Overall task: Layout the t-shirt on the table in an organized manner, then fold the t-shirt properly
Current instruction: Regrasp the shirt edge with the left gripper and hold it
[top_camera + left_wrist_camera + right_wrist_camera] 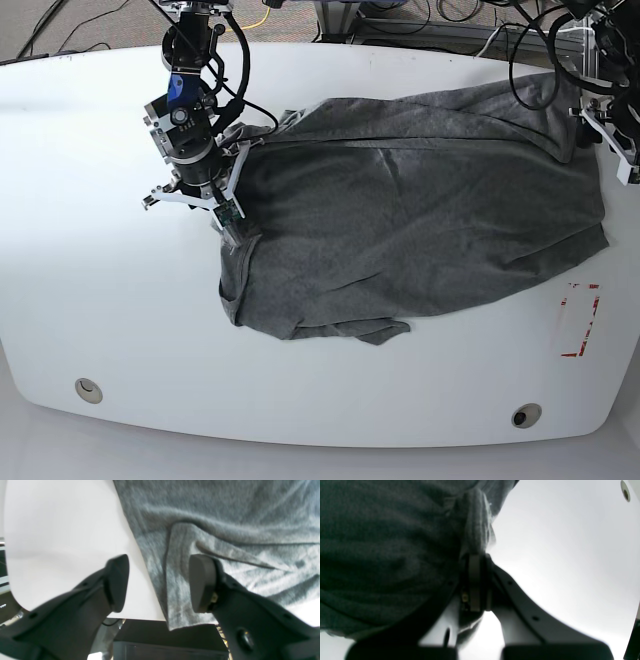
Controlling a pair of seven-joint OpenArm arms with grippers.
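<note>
The right pincer (476, 580) is pinching an edge of the t-shirt (420, 200), which is sprawling wrinkled across the tabletop (120, 300). The left pincer (160, 582) is gaping over a corner overhanging the rim; a pull risks bunching cloth or dragging it off.

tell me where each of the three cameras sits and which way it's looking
Left wrist: behind the open left gripper, facing a dark grey knit t-shirt at the glossy white table edge.
Right wrist: behind the right gripper, shut on a t-shirt fold.
Base: overhead, looking down on the whole table; the right gripper shows clearly, the left arm at the frame's right edge.
Shared: all three show t-shirt and table.
</note>
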